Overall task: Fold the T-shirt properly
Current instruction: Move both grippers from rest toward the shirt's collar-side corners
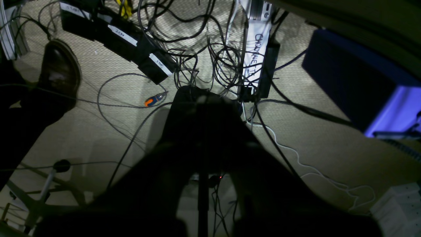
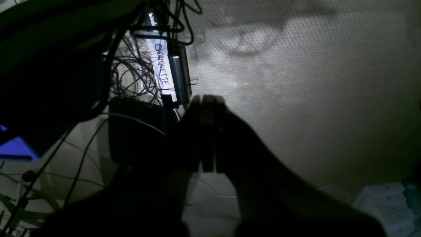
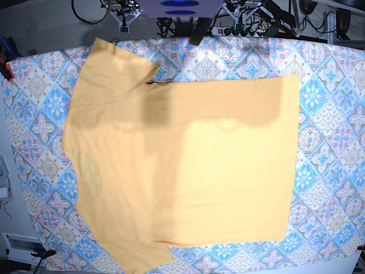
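Overhead, the T-shirt (image 3: 182, 154) lies spread flat on the table (image 3: 333, 171), which is covered by a blue-and-pink patterned tablecloth (image 3: 34, 131). One sleeve reaches toward the far left corner, another toward the near left edge, and the straight hem runs down the right side. A grey shadow crosses the shirt's far part. No lettering shows on the upward face. Neither arm reaches over the cloth in the base view.

Both wrist cameras look down at a carpeted floor (image 1: 108, 131) rather than at the table. In the left wrist view a brown shoe (image 1: 59, 72) stands at far left, then a small orange-and-blue tool (image 1: 154, 99) among tangled black cables (image 1: 194, 62), with a white labelled strip (image 1: 256, 56) beyond. The left fingers (image 1: 202, 98) are a dark shape at centre, pressed together on nothing.

In the right wrist view the right fingers (image 2: 207, 131) are likewise clenched, holding nothing, dark against the pale floor.
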Available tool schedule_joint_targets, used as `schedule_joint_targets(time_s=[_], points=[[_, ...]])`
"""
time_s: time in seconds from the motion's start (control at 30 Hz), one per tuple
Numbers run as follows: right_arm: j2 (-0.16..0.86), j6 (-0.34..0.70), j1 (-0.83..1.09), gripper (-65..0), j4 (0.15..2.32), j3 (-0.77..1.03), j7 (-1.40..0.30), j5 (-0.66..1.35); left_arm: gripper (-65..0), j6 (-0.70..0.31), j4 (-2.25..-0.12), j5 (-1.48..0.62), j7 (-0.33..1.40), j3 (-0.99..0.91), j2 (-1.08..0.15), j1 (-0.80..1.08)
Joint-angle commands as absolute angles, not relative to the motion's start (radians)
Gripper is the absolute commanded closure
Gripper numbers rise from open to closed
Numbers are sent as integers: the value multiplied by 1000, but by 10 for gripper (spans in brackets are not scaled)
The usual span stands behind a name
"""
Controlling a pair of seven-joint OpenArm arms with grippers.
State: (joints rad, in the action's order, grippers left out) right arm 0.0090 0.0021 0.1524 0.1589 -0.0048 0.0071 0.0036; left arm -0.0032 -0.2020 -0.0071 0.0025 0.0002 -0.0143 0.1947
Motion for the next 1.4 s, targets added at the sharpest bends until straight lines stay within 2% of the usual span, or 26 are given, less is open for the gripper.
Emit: schedule_joint_targets(time_s=[0.0, 0.63, 0.87, 1.17, 1.37], points=[[13, -1, 159, 0, 162, -5, 15, 5, 0, -1, -202, -7, -1, -1, -15, 203], [13, -1, 163, 0, 162, -5, 15, 5, 0, -1, -202, -7, -1, -1, -15, 214], [45, -1, 277, 0, 257, -7, 41, 2, 0, -1, -217, -2, -4, 2, -58, 297], [67, -1, 421, 0, 424, -7, 38, 1, 0, 1, -492, -5, -2, -1, -110, 473], [71, -7, 538, 0, 615, -5, 38, 1, 0, 1, -679, -7, -2, -1, -127, 576]])
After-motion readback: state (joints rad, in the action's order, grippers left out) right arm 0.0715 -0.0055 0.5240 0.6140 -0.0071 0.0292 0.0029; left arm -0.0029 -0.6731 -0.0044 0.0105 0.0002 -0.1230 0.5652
